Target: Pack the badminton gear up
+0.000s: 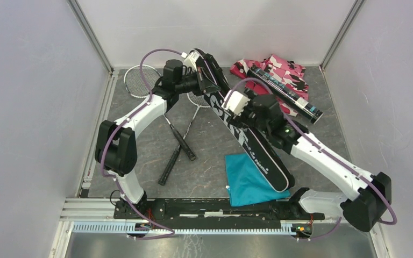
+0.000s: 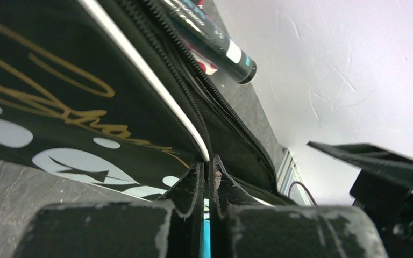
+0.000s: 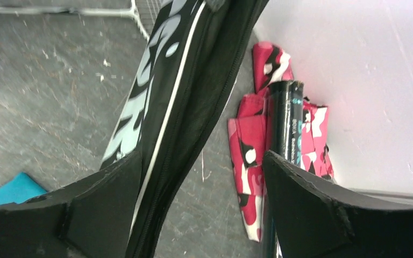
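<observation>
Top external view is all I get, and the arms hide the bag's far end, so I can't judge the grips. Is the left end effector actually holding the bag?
Observer: Yes. In the left wrist view, the left end effector is shut on the white-piped edge of the bag.
Operator: And the right one?
Observer: The right end effector is open. Its fingers stand either side of the bag without pinching it.
Operator: Is the bag unzipped where the left one grips?
Observer: It looks so. Two rows of zipper teeth run apart there, with dark lining between them.
</observation>
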Controlling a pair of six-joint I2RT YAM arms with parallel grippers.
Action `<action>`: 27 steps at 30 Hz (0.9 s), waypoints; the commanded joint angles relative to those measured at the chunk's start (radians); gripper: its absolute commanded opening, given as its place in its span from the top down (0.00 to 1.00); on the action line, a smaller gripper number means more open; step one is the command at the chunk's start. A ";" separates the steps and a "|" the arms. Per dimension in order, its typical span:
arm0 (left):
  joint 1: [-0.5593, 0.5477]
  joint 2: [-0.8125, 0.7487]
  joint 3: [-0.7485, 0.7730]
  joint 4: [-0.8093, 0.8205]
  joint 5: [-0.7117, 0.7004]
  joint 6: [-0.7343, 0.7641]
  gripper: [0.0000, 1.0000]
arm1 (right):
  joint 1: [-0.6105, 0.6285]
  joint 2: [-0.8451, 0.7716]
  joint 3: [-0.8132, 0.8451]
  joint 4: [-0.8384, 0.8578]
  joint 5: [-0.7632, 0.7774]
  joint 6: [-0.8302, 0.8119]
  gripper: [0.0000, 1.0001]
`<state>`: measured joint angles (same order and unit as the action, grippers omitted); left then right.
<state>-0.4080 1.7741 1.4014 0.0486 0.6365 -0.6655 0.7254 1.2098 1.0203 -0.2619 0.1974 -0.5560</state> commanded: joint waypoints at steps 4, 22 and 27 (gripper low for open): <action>-0.006 -0.060 -0.085 0.272 0.148 -0.032 0.98 | -0.100 -0.025 0.140 -0.053 -0.196 0.136 0.16; -0.057 -0.097 -0.178 0.340 0.132 -0.010 0.98 | -0.189 0.164 0.203 -0.060 -0.369 0.291 0.25; -0.057 -0.106 -0.191 0.343 0.139 0.011 0.98 | -0.208 0.180 0.186 -0.046 -0.356 0.291 0.33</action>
<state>-0.4614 1.7325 1.2148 0.3180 0.7403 -0.6716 0.5354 1.3857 1.2045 -0.3397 -0.1715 -0.2848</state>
